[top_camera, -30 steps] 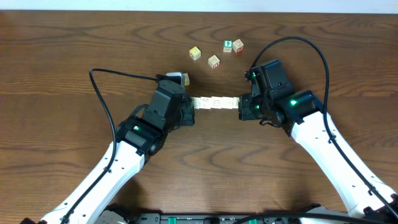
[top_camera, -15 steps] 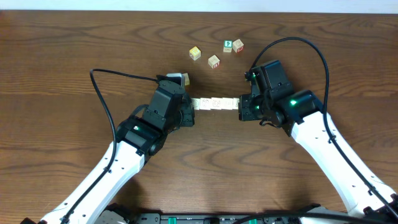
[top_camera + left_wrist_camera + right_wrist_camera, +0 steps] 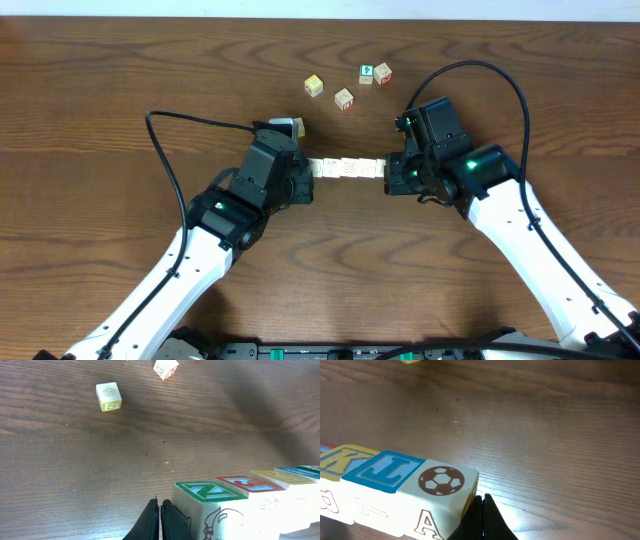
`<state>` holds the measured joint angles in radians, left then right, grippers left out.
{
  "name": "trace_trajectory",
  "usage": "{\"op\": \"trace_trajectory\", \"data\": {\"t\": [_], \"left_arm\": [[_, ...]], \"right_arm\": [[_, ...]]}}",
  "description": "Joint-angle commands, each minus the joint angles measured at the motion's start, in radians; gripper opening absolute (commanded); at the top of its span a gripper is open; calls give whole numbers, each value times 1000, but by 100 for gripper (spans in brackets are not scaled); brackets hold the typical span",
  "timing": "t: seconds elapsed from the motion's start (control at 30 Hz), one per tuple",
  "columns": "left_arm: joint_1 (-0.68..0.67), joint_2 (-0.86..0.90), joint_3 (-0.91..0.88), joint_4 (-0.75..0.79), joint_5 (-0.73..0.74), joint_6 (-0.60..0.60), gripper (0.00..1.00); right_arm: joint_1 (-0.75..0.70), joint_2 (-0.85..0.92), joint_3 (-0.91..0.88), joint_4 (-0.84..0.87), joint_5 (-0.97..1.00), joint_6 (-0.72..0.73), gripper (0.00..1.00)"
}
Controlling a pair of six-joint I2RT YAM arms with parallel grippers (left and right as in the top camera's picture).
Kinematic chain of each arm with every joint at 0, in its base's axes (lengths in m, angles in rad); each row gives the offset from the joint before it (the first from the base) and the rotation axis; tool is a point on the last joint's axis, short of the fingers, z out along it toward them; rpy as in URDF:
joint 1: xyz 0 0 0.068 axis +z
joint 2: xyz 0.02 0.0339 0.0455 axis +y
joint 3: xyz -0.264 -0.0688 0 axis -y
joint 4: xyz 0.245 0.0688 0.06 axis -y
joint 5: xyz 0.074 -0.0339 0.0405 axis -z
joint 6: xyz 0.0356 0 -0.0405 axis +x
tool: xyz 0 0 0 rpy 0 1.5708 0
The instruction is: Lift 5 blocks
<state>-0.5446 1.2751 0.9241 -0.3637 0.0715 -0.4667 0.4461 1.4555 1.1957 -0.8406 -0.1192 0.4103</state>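
Blocks (image 3: 346, 167) form one short straight row, end to end, at mid-table between the two grippers. The left gripper (image 3: 306, 172) has its jaws fully closed with nothing between them. Its joined tips press sideways against the row's left end, and in the left wrist view the dark fingers (image 3: 151, 522) meet in a thin slit right beside the green block (image 3: 207, 492). Behind that block come the red block (image 3: 245, 482), the yellow block (image 3: 277, 476) and the blue block (image 3: 306, 471). The right gripper (image 3: 388, 172) is closed the same way and grips nothing. Its fingers (image 3: 492, 522) butt against the row's right end, at the football block (image 3: 440, 482), which sits next to a blue T face and then a yellow K face. Only this end pressure from each side bears on the row. I cannot tell whether the row rests on the table (image 3: 120, 80) or hangs just clear of it. Farther back, well apart from the row, sit a yellow cube (image 3: 314, 86) and a red-edged cube (image 3: 344, 99). A green-faced cube (image 3: 367, 73) stands just beside an orange-edged cube (image 3: 383, 73). One more cube (image 3: 296, 127) shows partly behind the left arm.
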Motion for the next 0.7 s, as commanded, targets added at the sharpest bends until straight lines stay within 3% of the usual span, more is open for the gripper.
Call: {"op": "trace_trajectory", "data": {"t": [0.0, 0.67], "left_arm": [[-91, -2, 63, 51, 283, 6, 7], [-108, -1, 63, 28, 275, 28, 7]], "right_arm": [[79, 1, 29, 33, -326, -7, 1], [79, 1, 29, 32, -296, -7, 1]]}}
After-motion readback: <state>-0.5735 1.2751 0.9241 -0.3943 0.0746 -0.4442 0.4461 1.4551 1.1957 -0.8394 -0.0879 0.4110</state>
